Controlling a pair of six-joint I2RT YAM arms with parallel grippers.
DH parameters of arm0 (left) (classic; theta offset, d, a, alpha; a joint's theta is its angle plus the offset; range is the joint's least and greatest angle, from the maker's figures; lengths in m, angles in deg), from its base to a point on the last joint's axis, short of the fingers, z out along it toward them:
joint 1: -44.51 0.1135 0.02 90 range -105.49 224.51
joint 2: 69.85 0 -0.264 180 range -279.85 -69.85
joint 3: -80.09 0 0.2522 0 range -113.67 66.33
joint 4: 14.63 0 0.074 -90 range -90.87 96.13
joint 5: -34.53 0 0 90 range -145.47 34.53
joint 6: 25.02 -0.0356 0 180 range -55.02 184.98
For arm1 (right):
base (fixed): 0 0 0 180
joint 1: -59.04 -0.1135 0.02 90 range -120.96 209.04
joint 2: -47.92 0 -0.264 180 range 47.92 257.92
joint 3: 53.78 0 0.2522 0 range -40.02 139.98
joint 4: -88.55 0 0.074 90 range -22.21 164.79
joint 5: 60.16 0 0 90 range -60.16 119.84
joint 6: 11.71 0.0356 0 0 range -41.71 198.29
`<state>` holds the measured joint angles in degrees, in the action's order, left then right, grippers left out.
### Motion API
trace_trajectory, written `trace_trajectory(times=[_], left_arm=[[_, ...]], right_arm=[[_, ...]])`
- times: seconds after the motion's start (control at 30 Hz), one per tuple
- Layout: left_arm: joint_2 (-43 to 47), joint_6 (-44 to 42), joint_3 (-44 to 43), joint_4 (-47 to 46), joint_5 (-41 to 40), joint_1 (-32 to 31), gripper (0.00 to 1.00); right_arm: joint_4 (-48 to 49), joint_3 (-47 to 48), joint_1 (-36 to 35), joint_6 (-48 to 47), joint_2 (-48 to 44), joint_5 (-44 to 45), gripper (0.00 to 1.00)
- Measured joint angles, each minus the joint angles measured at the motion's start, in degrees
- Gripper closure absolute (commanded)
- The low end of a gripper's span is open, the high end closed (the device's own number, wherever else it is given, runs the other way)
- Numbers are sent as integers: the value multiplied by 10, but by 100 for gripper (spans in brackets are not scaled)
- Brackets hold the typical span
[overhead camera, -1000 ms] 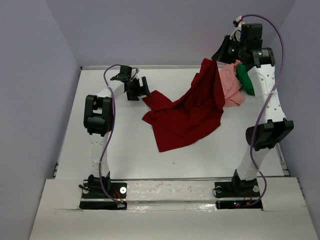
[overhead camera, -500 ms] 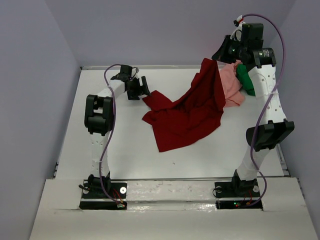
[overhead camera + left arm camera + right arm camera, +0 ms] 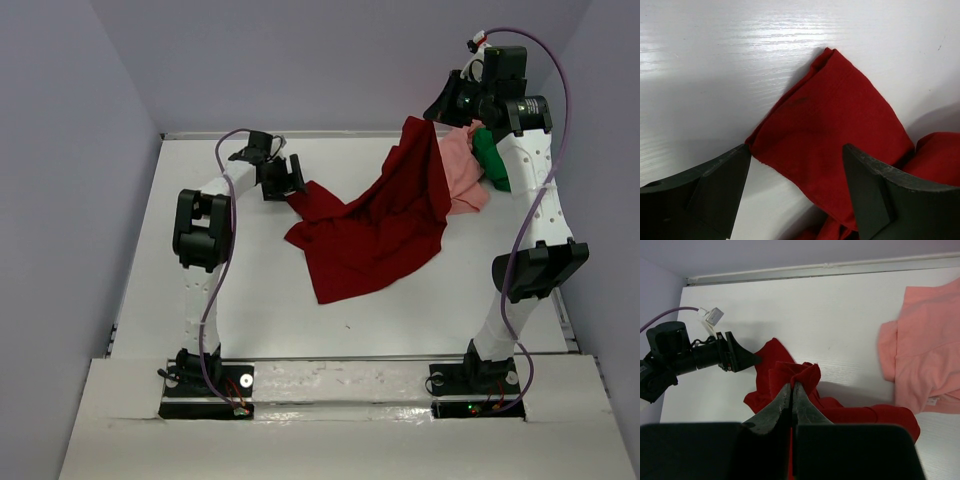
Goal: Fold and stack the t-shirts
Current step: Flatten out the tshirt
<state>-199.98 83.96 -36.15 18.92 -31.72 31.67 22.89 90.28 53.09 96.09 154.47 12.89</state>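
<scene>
We see the dark red t-shirt [image 3: 375, 235] lying loosely over the middle of the counter [image 3: 250, 300], with one part pulled up toward the far right corner. There the right fingers [image 3: 784, 405] are clenched together on a fold of this shirt and hold it raised, so the cloth hangs from them down to the counter. The left fingers [image 3: 710, 192] are released and stand wide apart, low over the left end of the shirt. In the left wrist view a flat red flap lies on the counter between them, and the tip of one finger is just at its edge. The salmon pink t-shirt [image 3: 462, 170] lies crumpled at the far right, partly behind the raised red cloth, and the green t-shirt [image 3: 490, 160] is just beside it, on its right side
</scene>
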Motion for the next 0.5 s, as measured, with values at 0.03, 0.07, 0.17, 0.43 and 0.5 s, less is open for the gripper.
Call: trace_trajectory(times=[0.03, 0.07, 0.17, 0.43, 0.5], left_arm=[[0, 0, 0, 0, 0, -2, 23], [-2, 0, 0, 0, 0, -3, 26], [-9, 0, -6, 2, 0, -3, 49], [-26, 6, -16, 11, 3, -3, 100], [-26, 6, -17, 13, 0, -3, 100]], right_arm=[[0, 0, 0, 0, 0, 0, 100], [0, 0, 0, 0, 0, 0, 100], [0, 0, 0, 0, 0, 0, 100], [1, 0, 0, 0, 0, 0, 100], [1, 0, 0, 0, 0, 0, 100]])
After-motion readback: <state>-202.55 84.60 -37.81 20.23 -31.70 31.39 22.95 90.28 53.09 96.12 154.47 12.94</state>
